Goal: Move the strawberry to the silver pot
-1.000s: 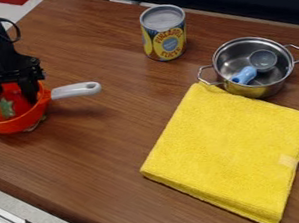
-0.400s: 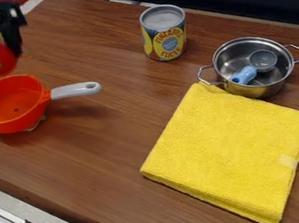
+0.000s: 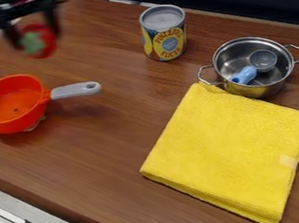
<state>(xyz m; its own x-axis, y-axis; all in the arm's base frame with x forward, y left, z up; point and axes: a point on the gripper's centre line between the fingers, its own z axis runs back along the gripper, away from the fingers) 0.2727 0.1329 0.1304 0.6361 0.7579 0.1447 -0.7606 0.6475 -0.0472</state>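
The strawberry (image 3: pixel 40 41) is red with a green leafy cap, held in the air over the upper left part of the wooden table (image 3: pixel 116 152), its cap turned toward the camera. The silver pot (image 3: pixel 258 91) is shiny, round and open, with a loop handle on each side; it stands upright at the upper right, a blue-handled scoop (image 3: pixel 245 75) inside

On the bench (image 3: pixel 108 138) the pan (image 3: pixel 12 124) lies left; the can (image 3: pixel 165 40), centre back; the pot (image 3: pixel 261 90), right, a scoop (image 3: pixel 245 75) inside; the towel (image 3: pixel 229 145), before the pot.
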